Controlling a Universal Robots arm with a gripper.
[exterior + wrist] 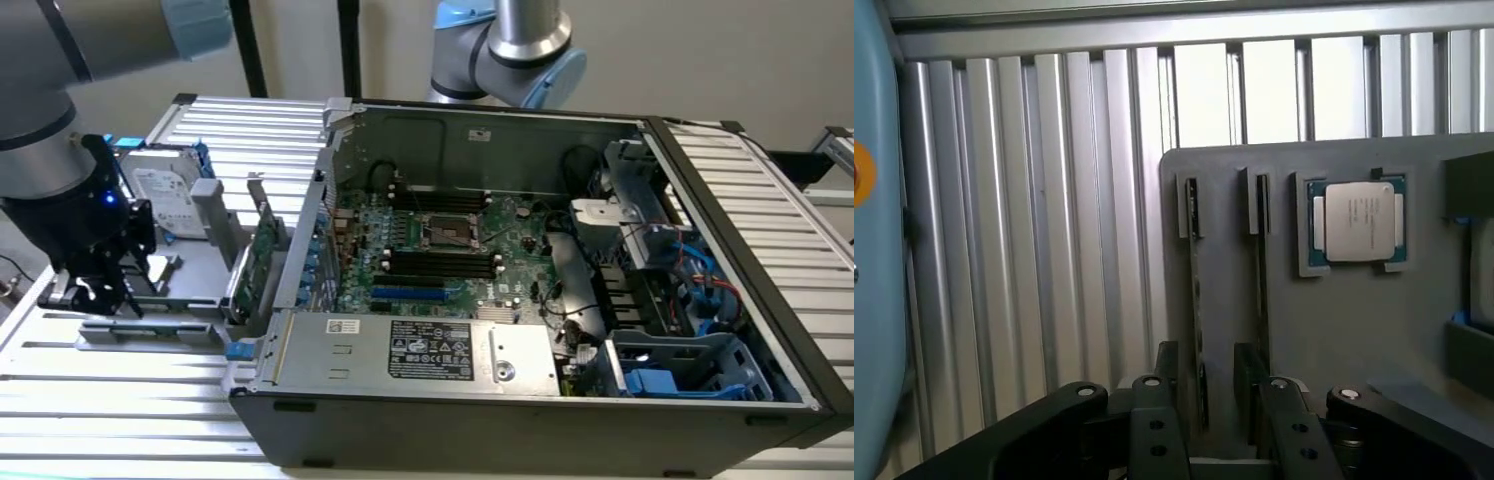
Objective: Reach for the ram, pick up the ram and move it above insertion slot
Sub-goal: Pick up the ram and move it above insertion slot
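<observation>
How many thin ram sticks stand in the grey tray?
2, both on edge in the grey holder tray: one ram stick nearer the silver square processor, the other farther from it. More may be hidden.

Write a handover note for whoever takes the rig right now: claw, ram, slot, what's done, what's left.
Claw: open, low over the gray fixture outside the computer case.
Ram: on edge in its fixture holder, running into the gap between the claw's fingers, not gripped. A second stick stands parallel beside it.
Insertion slot: long black socket on the motherboard inside the case.
Done: the reach looks complete.
Left: grip, lift, carry above the slot.
</observation>
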